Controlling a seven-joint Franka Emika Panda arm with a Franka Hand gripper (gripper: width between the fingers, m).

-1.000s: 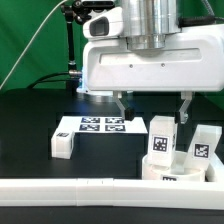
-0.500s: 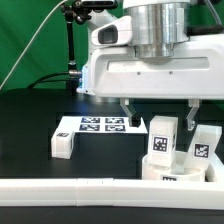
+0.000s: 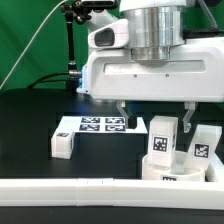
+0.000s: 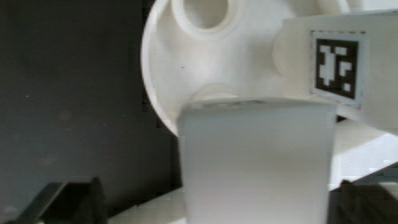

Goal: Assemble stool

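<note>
End effector (image 3: 156,113) lower, spread, over stool (image 3: 163,171)

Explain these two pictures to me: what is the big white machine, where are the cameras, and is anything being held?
The white machine is a robot arm; its two-fingered tool hangs open, holding nothing. One picture comes from a camera standing off the arm, the other from a camera on its wrist. On the black table lie a marker board, a loose stool leg, a long white rail, and the round seat disc with two tagged legs standing on it, below the tool. The wrist view shows that disc and a leg close up.
</note>
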